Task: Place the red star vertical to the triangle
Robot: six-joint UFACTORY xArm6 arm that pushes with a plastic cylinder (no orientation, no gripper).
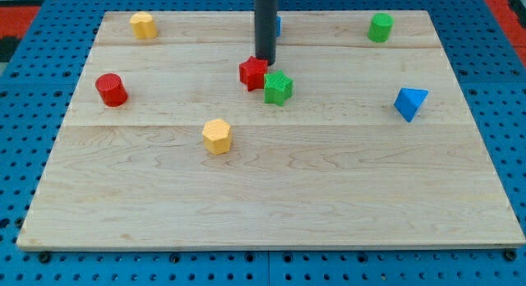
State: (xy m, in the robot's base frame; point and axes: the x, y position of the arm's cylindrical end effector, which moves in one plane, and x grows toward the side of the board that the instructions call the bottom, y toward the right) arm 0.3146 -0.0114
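The red star (pixel 253 73) lies near the board's upper middle, touching a green star (pixel 278 88) at its lower right. The blue triangle (pixel 410 102) lies far to the view's right, slightly lower than the red star. My tip (pixel 264 61) is at the red star's upper right edge, touching it from the view's top. The rod rises straight up out of the frame.
A wooden board (pixel 271 196) bears a red cylinder (pixel 110 89) at left, a yellow block (pixel 143 25) at top left, a yellow hexagon (pixel 217 136) below centre, a green cylinder (pixel 380 28) at top right. A blue block (pixel 278 25) peeks out behind the rod.
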